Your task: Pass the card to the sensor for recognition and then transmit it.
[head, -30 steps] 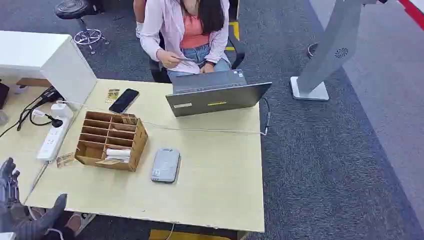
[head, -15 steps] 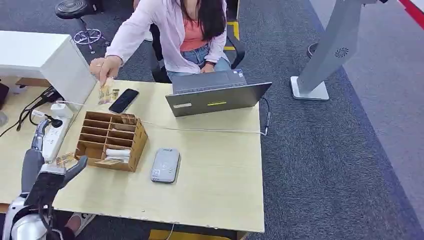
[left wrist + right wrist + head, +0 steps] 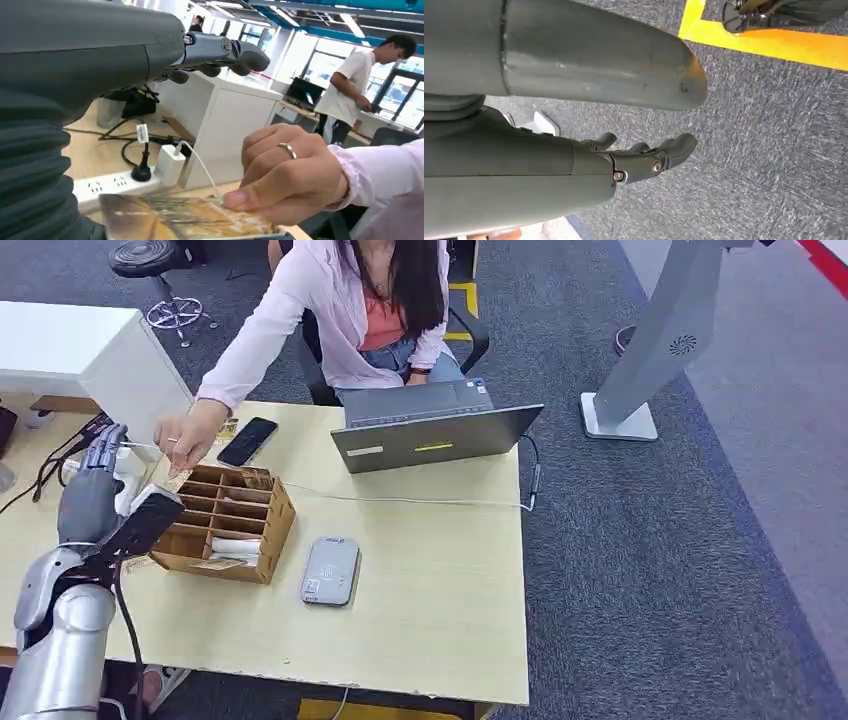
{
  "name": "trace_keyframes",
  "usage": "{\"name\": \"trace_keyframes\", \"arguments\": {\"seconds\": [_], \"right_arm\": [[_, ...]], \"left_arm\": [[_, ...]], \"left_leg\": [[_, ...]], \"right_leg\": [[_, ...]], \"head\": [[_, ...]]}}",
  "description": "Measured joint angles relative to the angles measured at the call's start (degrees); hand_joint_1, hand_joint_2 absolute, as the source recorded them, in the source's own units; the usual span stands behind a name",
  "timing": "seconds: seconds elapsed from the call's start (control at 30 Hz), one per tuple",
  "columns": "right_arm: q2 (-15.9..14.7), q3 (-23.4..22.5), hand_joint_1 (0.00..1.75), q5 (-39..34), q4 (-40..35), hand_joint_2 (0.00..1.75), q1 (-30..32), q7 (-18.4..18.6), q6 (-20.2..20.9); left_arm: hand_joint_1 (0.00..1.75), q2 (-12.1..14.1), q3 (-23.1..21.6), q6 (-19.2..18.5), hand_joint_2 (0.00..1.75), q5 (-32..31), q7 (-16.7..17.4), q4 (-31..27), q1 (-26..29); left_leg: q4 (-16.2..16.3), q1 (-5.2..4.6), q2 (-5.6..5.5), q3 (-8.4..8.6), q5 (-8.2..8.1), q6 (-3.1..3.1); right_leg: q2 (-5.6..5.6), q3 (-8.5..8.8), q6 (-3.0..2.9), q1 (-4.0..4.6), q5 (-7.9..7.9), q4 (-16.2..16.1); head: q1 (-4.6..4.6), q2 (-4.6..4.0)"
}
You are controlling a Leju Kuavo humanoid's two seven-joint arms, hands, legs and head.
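A person's hand (image 3: 185, 443) reaches over the desk and pinches a shiny gold-patterned card (image 3: 190, 222) by its edge. My left hand (image 3: 93, 496) is raised beside that hand, at the left end of the wooden organizer (image 3: 222, 523). Its fingers (image 3: 220, 50) stretch out above the card and are not closed on it. The grey card sensor (image 3: 331, 570) lies flat on the desk to the right of the organizer. My right hand (image 3: 639, 160) hangs over grey carpet with loosely curved fingers and nothing in it.
A laptop (image 3: 432, 430) stands open at the desk's far side in front of the seated person. A black phone (image 3: 248, 440) lies near the organizer. A white power strip (image 3: 105, 520) with plugs and cables runs along the left. A white cabinet (image 3: 140, 380) stands behind it.
My left arm has moved from the desk's near edge to beside the organizer. The person's hand has brought the card from near the phone down toward my left hand.
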Motion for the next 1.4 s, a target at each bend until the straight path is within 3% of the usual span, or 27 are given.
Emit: {"name": "trace_keyframes", "arguments": {"seconds": [0.6,0.63,0.97,1.4], "right_arm": [[0.22,1.03,0.00,2.29,0.33,0.00,-0.50,-0.17,2.01],[0.22,1.07,0.00,2.47,0.37,0.00,-0.54,-0.20,2.14],[0.44,1.18,0.00,3.80,0.48,0.00,-0.75,-0.24,2.82],[0.59,1.20,0.00,3.80,0.57,0.00,-0.86,-0.26,3.12]], "left_arm": [[0.00,5.93,-8.30,7.25,1.75,-18.94,11.05,24.18,-21.68],[1.75,6.28,-8.68,7.61,1.75,-19.91,11.61,25.40,-22.84],[1.75,8.35,-11.60,10.60,1.75,-29.09,16.68,35.67,-31.22],[1.75,8.75,-12.30,10.80,1.75,-29.26,15.54,38.92,-33.06]], "left_leg": [[0.00,0.01,0.00,-0.02,0.06,0.03],[0.00,0.01,0.00,-0.02,0.07,0.03],[0.00,0.01,0.00,-0.04,0.08,0.01],[0.00,0.01,-0.01,-0.06,0.09,0.01]], "right_leg": [[0.01,0.00,-0.06,0.01,0.05,0.04],[0.01,0.00,-0.06,0.01,0.05,0.04],[0.01,-0.02,-0.06,0.01,0.05,0.06],[0.00,-0.02,-0.06,0.02,0.05,0.06]], "head": [[0.02,0.00],[0.00,0.00],[0.00,0.00],[0.00,0.00]]}}
